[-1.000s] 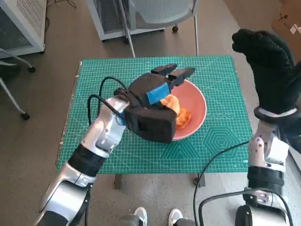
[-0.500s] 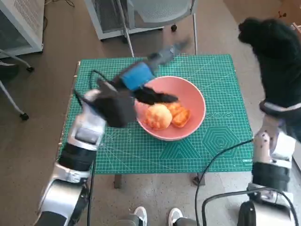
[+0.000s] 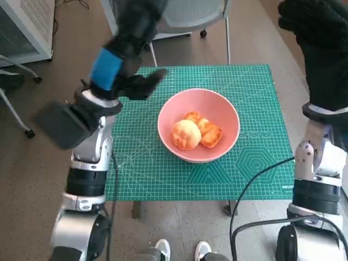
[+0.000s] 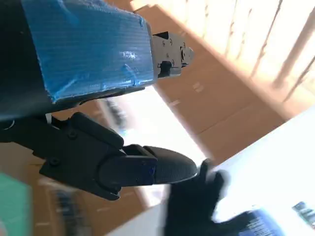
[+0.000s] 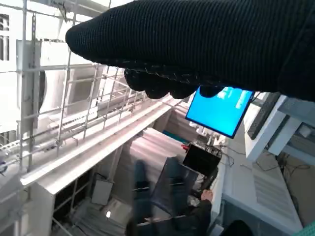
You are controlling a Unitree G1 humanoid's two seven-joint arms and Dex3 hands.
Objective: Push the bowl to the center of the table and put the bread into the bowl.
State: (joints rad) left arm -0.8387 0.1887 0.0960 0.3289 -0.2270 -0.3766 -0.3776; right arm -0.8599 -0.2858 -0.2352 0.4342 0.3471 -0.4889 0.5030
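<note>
Looking at the table (image 3: pixel 255 163) first, we see its green mat carries the bowl (image 3: pixel 223 117) near the middle, well below and to the right of our left fingers (image 3: pixel 142 84). We judge the main danger is now small: the pink bowl could be knocked or dragged off center if an arm swings low across it while coming down, and the loose pieces could jump out.

Our left hand (image 3: pixel 117 68) is raised beside the table's far left corner, its fingers spread and holding nothing. Our right hand (image 3: pixel 321 43) is lifted high past the table's right edge; we cannot tell how its fingers lie inside the glove, but nothing shows in it.

The bread (image 3: pixel 196 133) lies inside the bowl, well apart from both hands. It looks like a rounded roll at the left touching flatter orange pieces at the right. Together they make a long axis running about left to right across the bowl, a little tilted. The roll itself is round, so we cannot say which way it points.
</note>
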